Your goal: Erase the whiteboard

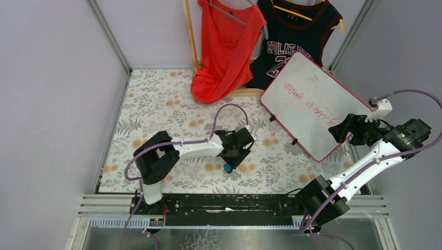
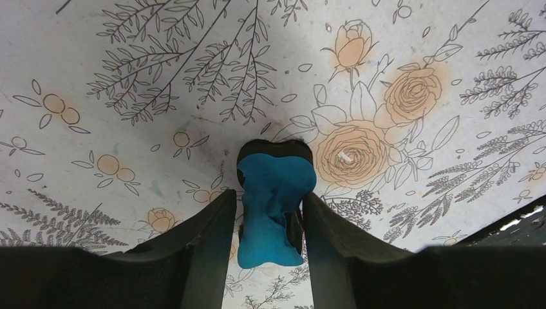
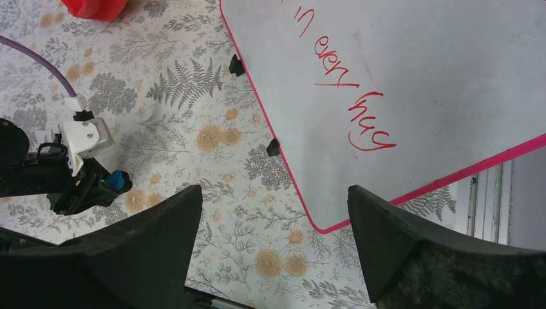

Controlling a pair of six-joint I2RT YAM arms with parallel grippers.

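The whiteboard (image 1: 312, 101) lies tilted at the right rear, pink-framed, with red handwriting across it; in the right wrist view the whiteboard (image 3: 425, 77) fills the upper right. A blue eraser (image 2: 273, 193) rests on the floral cloth, and my left gripper (image 2: 269, 196) is closed in on its sides, pinching it at the waist. From above, the eraser (image 1: 228, 167) peeks out under the left gripper (image 1: 233, 162) at mid-table. My right gripper (image 1: 339, 130) hovers over the board's near corner, and in its own wrist view the right gripper (image 3: 273, 190) stands open with nothing between its fingers.
A red top (image 1: 226, 47) and a dark jersey (image 1: 297, 41) hang on a wooden rack at the back, beside the board. Grey walls close in both sides. A black rail (image 1: 234, 203) runs along the near edge. The left arm (image 3: 64, 174) shows in the right wrist view.
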